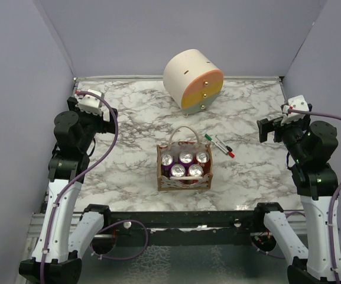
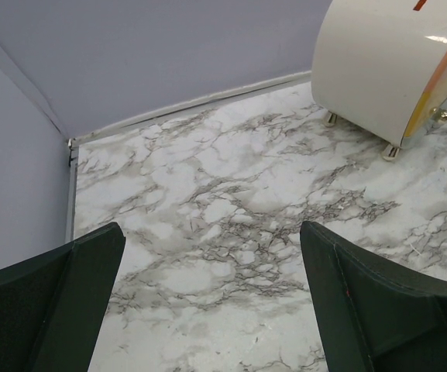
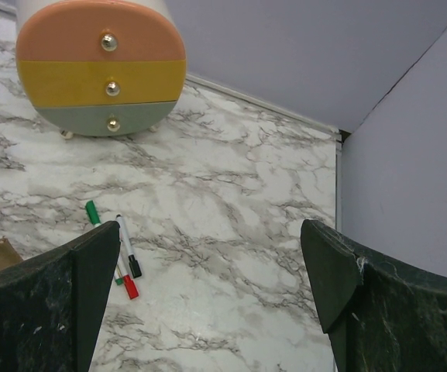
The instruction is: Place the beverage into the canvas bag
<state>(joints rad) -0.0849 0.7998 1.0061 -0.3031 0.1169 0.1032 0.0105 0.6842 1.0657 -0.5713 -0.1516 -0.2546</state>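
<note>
Canvas bag [image 1: 185,182]: centre of the top view, slightly below the middle, upright on the marble-pattern tabletop [image 1: 123,160]. Its mouth is open and its thin white handles [image 1: 185,131] loop up at its far side.

Contents: five beverage cans [image 1: 185,157], silver tops up, three in the far row and two in the near row. All sit inside the bag walls and none stands over the rim.

Loose beverages: none visible on the tabletop in any of the three views.

Judgement: the placing looks done, or at its last can. As far as these views show, nothing is left to carry. I cannot tell whether a sixth can was meant for the gap in the near row.

Near the bag: markers [image 1: 220,145] lie just to its upper right, apart from it. A red-capped, a black-capped and a green one show in the right wrist view.

Further out: a round cream drawer box [image 1: 192,80] with orange, yellow and grey drawer fronts sits at upper centre, well apart from the bag.

Left gripper [image 2: 211,229]: jaws spread wide, nothing between them but bare marble. It stands at the left edge of the top view, well away from the bag.

Right gripper [image 3: 211,225]: jaws likewise wide apart and empty, at the right edge, well away from the bag.
</note>
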